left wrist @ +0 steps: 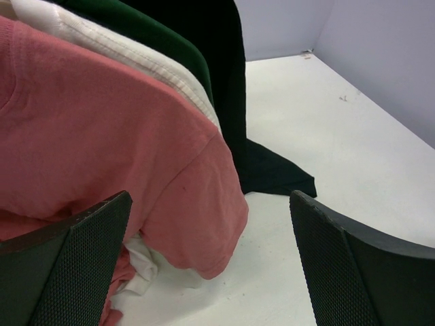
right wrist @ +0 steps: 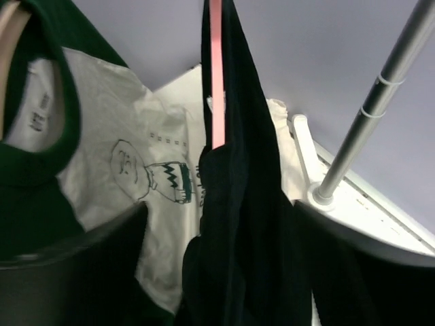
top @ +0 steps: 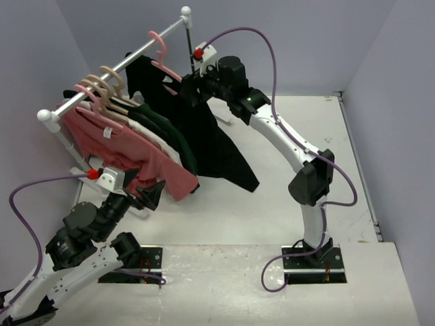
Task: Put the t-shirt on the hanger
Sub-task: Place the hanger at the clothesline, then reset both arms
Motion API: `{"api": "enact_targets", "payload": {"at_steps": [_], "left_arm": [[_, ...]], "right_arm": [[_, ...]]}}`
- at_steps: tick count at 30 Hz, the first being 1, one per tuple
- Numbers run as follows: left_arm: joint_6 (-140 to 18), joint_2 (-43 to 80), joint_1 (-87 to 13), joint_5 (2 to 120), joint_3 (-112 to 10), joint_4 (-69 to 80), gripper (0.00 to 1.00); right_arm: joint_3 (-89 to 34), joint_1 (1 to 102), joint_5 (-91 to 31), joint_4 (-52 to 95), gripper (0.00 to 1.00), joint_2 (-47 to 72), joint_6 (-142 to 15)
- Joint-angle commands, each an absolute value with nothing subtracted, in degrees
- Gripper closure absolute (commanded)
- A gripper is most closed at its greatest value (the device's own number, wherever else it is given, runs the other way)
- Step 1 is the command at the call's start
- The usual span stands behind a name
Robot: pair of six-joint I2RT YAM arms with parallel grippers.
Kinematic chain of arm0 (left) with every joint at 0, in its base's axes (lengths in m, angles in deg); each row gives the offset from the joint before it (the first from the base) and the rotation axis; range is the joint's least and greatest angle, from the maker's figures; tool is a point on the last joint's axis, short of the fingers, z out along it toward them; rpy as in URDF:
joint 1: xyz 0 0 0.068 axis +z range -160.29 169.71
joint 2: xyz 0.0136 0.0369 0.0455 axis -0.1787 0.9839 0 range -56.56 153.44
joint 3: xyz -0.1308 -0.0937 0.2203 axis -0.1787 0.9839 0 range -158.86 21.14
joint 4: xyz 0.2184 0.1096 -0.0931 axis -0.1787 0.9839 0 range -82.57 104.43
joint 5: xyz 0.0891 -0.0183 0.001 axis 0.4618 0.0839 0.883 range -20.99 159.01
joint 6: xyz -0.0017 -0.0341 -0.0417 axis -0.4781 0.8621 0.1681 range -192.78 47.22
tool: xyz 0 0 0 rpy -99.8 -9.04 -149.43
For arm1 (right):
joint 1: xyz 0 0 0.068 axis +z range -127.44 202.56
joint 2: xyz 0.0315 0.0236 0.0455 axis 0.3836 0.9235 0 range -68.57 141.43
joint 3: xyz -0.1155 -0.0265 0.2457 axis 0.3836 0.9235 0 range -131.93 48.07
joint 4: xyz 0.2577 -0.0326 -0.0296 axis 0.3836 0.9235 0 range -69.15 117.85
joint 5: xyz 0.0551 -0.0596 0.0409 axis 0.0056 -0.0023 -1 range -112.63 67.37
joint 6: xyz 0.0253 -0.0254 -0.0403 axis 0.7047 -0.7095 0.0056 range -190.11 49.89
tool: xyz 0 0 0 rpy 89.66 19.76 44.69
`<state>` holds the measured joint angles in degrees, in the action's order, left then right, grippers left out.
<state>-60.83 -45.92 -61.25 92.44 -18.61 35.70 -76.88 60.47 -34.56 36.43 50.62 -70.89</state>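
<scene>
The black t-shirt [top: 207,136] hangs from the bright pink hanger [top: 162,56], whose hook sits on the rack's rail; its lower end trails onto the table. My right gripper [top: 190,87] is up at the shirt's shoulder. In the right wrist view its jaws are wide open on either side of the hanging black t-shirt [right wrist: 251,224], with the pink hanger arm [right wrist: 216,81] above. My left gripper [top: 153,194] is open and empty, low beside the salmon-pink shirt's hem. The left wrist view also shows the black t-shirt [left wrist: 231,95] behind.
The metal rail [top: 115,68] also carries a salmon-pink shirt [top: 129,146] on a pink hanger, a white printed shirt [right wrist: 136,176] and a dark green shirt [top: 170,132] on tan hangers. The rack's upright pole [right wrist: 380,95] stands behind my right gripper. Side walls enclose the white table [top: 306,136].
</scene>
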Motion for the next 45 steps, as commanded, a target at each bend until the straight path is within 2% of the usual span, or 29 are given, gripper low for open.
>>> {"api": "enact_targets", "payload": {"at_steps": [1,7,15,19,23,28,31,37,45], "left_arm": [[-59.8,-44.1,-60.7,95.4,-18.6,34.5,0.0],[-57.3,-40.4,-59.4,102.0,-19.0,35.3,0.0],[-52.7,-30.5,-54.3,113.5,-20.3,38.1,0.0],[-51.2,-28.4,-44.9,110.8,-21.5,39.1,0.0],[-52.1,-30.7,-41.3,108.0,-21.0,37.7,0.0],[-49.2,-35.1,-40.7,114.2,-21.5,40.6,0.0],[-50.1,-39.6,-39.9,116.1,-19.7,38.2,0.0],[-55.3,-39.3,-38.1,113.2,-18.5,34.3,0.0],[-56.6,-39.6,-29.9,108.3,-18.2,33.9,0.0]], "right_arm": [[-71.9,60.7,-33.1,37.6,0.03,40.3,-68.0],[-52.1,58.6,-22.7,30.8,0.01,23.5,-59.7],[-29.8,57.9,-4.8,30.9,0.01,6.2,-56.6],[-19.0,56.6,-2.8,31.1,0.01,0.1,-53.9],[-10.4,56.6,-1.7,32.1,0.01,-3.2,-51.4],[-6.7,56.6,1.5,38.4,0.01,-9.7,-48.8],[-5.3,56.6,5.8,43.5,0.01,-20.2,-48.4],[-4.3,56.6,10.4,52.1,0.01,-34.7,-49.7],[-7.8,56.6,17.0,64.5,0.01,-42.6,-45.6]]}}
